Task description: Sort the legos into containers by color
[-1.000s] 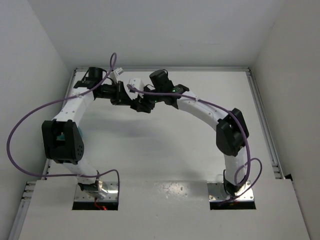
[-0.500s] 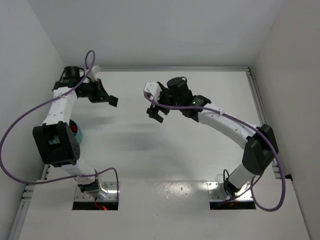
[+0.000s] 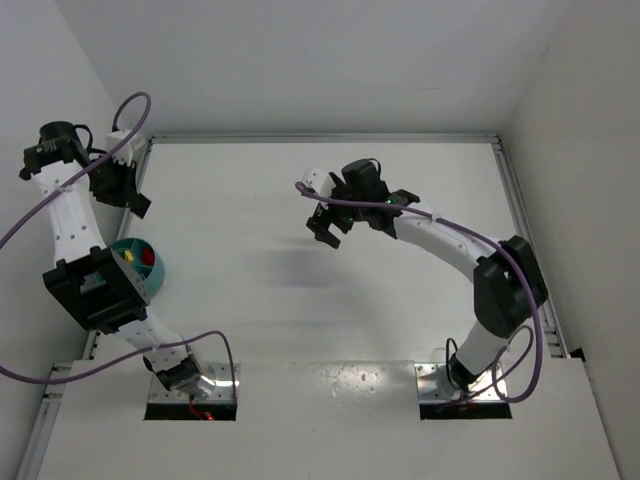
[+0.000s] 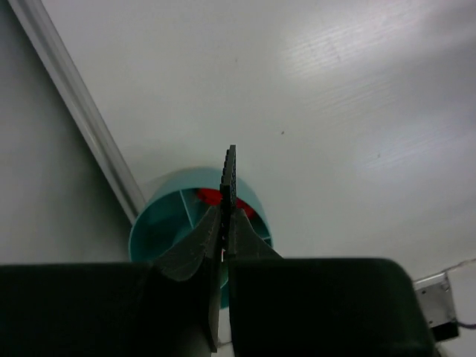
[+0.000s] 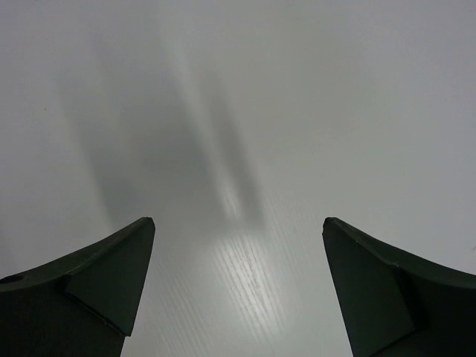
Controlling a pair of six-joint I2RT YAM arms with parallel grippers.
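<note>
The teal bowl sits at the table's left edge, partly under my left arm, with a red lego and a yellow lego in separate compartments. My left gripper is raised by the left wall, above and behind the bowl. In the left wrist view the left gripper is shut with nothing visible in it, high over the bowl and the red lego. My right gripper hovers over mid-table. In its wrist view the right gripper is open above bare table. No purple lego shows.
A metal rail runs along the table's right edge and another rail runs along the left edge beside the bowl. White walls close in on three sides. Purple cables loop off both arms.
The two grippers were together at the back centre. The left arm has swung far left to above the bowl, staying shut. The right gripper has opened wide and shifted slightly forward.
</note>
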